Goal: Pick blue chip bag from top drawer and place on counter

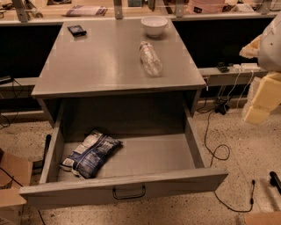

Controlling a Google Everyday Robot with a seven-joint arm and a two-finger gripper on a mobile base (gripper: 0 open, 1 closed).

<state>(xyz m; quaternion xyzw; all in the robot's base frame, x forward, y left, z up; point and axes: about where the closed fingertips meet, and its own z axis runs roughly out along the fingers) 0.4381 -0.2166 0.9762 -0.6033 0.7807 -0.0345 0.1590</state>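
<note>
The blue chip bag [90, 154] lies crumpled on the floor of the top drawer [145, 156], in its left half, with a white-silver end towards the back. The drawer is pulled fully open, and its front panel carries a small dark bar handle [128, 192]. The grey counter [101, 66] is directly above it. My gripper [260, 102], with pale yellow parts on a white arm, hangs at the right edge of the view. It is well to the right of the drawer, apart from the bag, with nothing seen in it.
On the counter lie a clear plastic bottle [150, 58] on its side, a white bowl [154, 25] at the back and a small dark packet [77, 30] at the back left. A wooden shelf [88, 11] runs behind. Cables [217, 151] trail on the floor at the right, and a cardboard box [11, 178] sits at the left.
</note>
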